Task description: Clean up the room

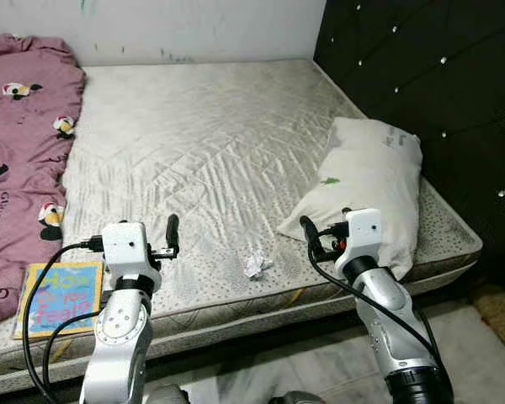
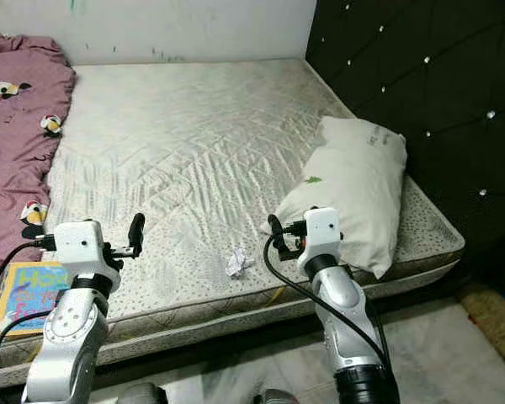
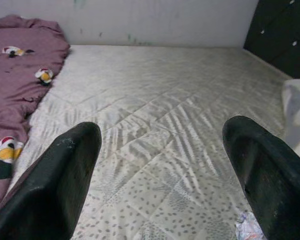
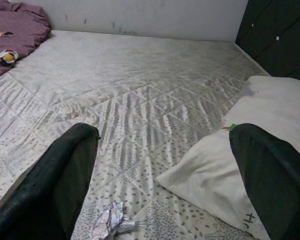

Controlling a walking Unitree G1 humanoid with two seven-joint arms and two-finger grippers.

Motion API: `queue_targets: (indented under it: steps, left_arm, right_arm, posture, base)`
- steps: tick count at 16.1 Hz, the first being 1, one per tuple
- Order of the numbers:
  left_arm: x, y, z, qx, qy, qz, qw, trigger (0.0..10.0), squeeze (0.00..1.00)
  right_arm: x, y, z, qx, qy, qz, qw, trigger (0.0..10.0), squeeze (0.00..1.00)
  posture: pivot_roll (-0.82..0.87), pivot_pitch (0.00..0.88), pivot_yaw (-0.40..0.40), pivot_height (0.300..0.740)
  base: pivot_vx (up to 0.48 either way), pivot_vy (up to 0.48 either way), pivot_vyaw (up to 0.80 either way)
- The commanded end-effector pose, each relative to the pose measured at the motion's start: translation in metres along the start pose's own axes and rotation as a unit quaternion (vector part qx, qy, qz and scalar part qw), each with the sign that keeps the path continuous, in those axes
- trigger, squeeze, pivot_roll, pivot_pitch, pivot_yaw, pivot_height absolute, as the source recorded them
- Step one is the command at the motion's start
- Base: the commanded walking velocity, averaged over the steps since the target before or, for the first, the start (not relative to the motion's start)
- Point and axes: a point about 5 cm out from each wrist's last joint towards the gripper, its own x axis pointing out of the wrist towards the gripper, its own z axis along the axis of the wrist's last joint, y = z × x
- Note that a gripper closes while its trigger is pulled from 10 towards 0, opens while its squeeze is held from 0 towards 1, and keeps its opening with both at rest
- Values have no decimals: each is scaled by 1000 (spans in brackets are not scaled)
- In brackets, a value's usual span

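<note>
Standing at the mattress (image 1: 227,143) edge, you've got a purple printed blanket (image 1: 21,143) bunched on the left, a white pillow (image 1: 366,189) by the dark tufted headboard (image 1: 429,84), a children's book (image 1: 59,296) at the near left corner, and a crumpled paper scrap (image 1: 255,265) near the front edge, between the arms. Likely step: grab the scrap. Right gripper (image 4: 165,175) looks nearest, so bring it over the paper, come straight down, pinch the bulk, don't snag the sheet. Right fingers are spread wide, holding nothing, off the bed. Left gripper (image 3: 160,170) likewise: spread wide, bare, hovering over the mattress.
</note>
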Motion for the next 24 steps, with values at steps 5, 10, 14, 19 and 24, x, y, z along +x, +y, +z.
queue_targets:
  steps: [5, 10, 14, 19, 24]
  left_arm:
    - [1, -2, 3, 9, -11, -5, 1000, 10000, 0]
    - [1, -1, 3, 14, -19, 4, 1000, 10000, 0]
    - [1, -2, 3, 18, -21, 4, 1000, 10000, 0]
    - [-1, 2, -1, 24, -16, 9, 1000, 10000, 0]
    - [-1, 3, -1, 23, -14, 10, 1000, 10000, 0]
  right_arm:
    - [2, 0, 3, -8, -3, -2, 1000, 10000, 0]
    - [4, -6, 8, 14, -16, -18, 1000, 10000, 0]
    - [5, -3, 10, 34, -23, -13, 999, 10000, 0]
    - [6, -3, 13, 48, -30, -6, 998, 10000, 0]
    - [5, 0, 10, 50, -26, -3, 998, 10000, 0]
  posture:
    - [2, 1, -74, 740]
    - [1, 0, -75, 740]
    - [1, 0, -76, 740]
    - [0, 0, -77, 740]
    - [-5, 1, -76, 740]
  base:
    - [0, 0, 800]
    - [0, 0, 160]
    - [0, 0, 0]
    - [0, 0, 0]
    - [0, 0, 0]
